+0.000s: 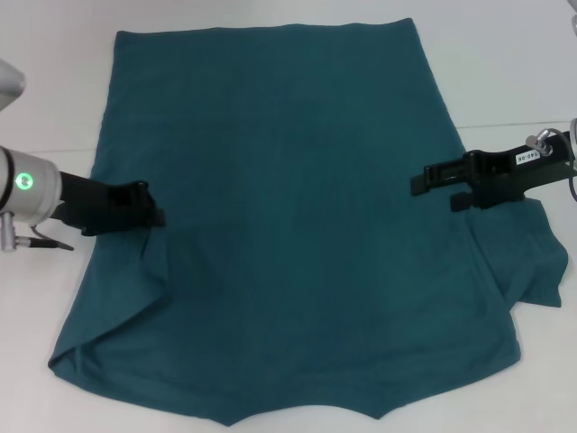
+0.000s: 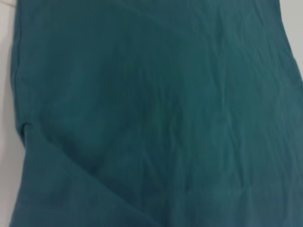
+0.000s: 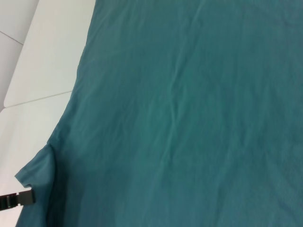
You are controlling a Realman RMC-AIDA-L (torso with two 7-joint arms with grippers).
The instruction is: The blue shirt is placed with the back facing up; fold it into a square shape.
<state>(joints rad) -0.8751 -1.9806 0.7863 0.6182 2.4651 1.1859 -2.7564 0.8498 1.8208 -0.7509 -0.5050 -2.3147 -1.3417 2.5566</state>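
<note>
A blue shirt (image 1: 288,225) lies spread across a white bench (image 1: 505,63), covering most of its surface, with its straight hem at the far side and its neckline at the near edge of the head view. The left sleeve is folded inward over the body, leaving a diagonal crease near the lower left corner; the right sleeve (image 1: 539,262) still lies outward, rumpled, on the bench. The left gripper (image 1: 153,215) sits low over the shirt's left edge by that folded sleeve, and it has hold of the cloth, though whether its fingers are parted at all cannot be told. The right gripper (image 1: 437,185) reaches in over the shirt's right edge just above the outspread sleeve, its two dark fingers wide apart, with nothing seen between them. A thin seam line (image 1: 514,124) crosses the bench beyond the right arm. Both wrist views are filled almost wholly by teal fabric with soft wrinkles, with a strip of white bench along one side.
</note>
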